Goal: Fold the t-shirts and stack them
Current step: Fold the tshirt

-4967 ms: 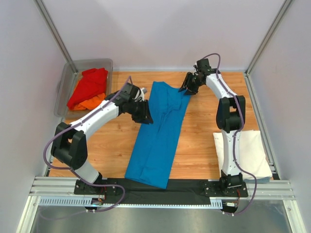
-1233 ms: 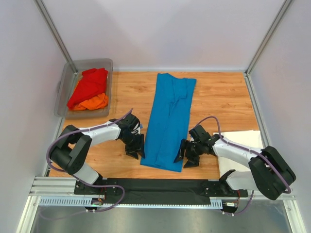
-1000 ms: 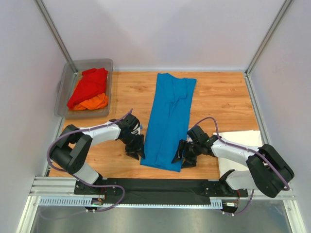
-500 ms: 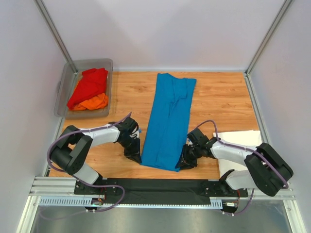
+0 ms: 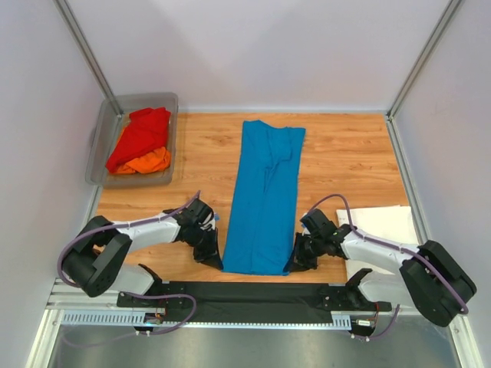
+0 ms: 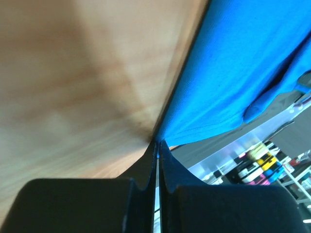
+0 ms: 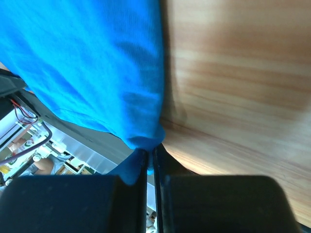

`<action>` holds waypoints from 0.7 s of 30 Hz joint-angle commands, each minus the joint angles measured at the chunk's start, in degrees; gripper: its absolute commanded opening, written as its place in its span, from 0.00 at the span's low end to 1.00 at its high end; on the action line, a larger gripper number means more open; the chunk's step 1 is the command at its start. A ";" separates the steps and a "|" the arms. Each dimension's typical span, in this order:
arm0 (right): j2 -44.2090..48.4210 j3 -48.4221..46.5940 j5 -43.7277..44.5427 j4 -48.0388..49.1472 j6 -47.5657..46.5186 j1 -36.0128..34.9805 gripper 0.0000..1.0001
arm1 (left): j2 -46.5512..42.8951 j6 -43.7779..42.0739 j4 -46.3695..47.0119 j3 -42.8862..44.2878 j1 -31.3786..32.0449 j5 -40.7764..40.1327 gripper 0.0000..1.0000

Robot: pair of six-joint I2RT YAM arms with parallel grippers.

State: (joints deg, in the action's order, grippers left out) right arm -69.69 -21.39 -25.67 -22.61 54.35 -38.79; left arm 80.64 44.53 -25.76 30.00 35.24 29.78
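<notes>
The bright blue t-shirt (image 5: 265, 199) lies as a long folded strip down the middle of the table, its near hem at the front edge. My left gripper (image 5: 215, 261) is shut on the shirt's near left corner (image 6: 167, 138). My right gripper (image 5: 295, 263) is shut on its near right corner (image 7: 146, 141). A folded white t-shirt (image 5: 387, 230) lies at the right under my right arm. The red t-shirt (image 5: 140, 136) and the orange t-shirt (image 5: 146, 162) lie in the tub.
The grey see-through tub (image 5: 107, 126) stands at the back left corner. A black strip (image 5: 253, 291) and metal rail run along the table's near edge, just in front of both grippers. Bare wood (image 5: 345, 153) shows either side of the blue shirt.
Both grippers closed in on the blue shirt's near corners and shut on them, then moved slightly toward the front edge. The shirt shifted a little left and straightened.
</notes>
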 commanded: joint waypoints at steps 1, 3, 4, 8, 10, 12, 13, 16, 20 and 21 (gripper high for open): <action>1.82 5.39 9.33 -9.47 -3.46 -0.24 0.00 | -2.15 5.01 1.31 -3.89 3.85 -4.56 0.00; 4.20 5.48 9.32 -11.74 -3.37 -0.24 0.00 | -3.81 7.40 2.11 -4.42 7.19 -4.64 0.00; 5.43 5.39 9.41 -12.80 -3.54 -0.24 0.00 | -4.26 8.54 2.64 -4.42 7.90 -4.64 0.00; 12.80 4.78 9.33 -17.81 -3.55 -0.24 0.00 | -7.42 11.10 1.24 -3.99 8.35 -4.82 0.00; 15.01 1.64 9.50 -20.45 -3.90 -0.06 0.00 | -9.88 11.10 -2.61 -0.57 8.26 -6.39 0.00; 16.17 -2.06 10.90 -23.07 -6.25 2.20 0.00 | -10.68 9.35 -5.69 6.27 8.00 -9.37 0.00; 14.08 -6.52 10.91 -24.14 -7.66 3.96 0.00 | -10.16 8.30 -8.06 8.91 6.17 -9.82 0.00; 5.67 -12.69 8.63 -26.25 -15.74 13.54 0.00 | -4.11 3.82 -10.53 19.11 0.47 -8.43 0.00; -8.06 -28.56 6.51 -27.22 -23.84 22.42 0.00 | 10.71 -2.25 -14.05 35.78 -5.18 -5.62 0.00; -11.05 -31.67 6.08 -27.83 -26.11 23.22 0.00 | 13.03 -3.22 -15.10 38.35 -6.06 -5.26 0.00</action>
State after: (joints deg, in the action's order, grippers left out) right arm -73.87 -43.88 -19.22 -47.81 38.09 -18.96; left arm 86.08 47.00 -35.59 61.45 32.03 23.59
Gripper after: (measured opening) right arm 0.022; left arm 0.007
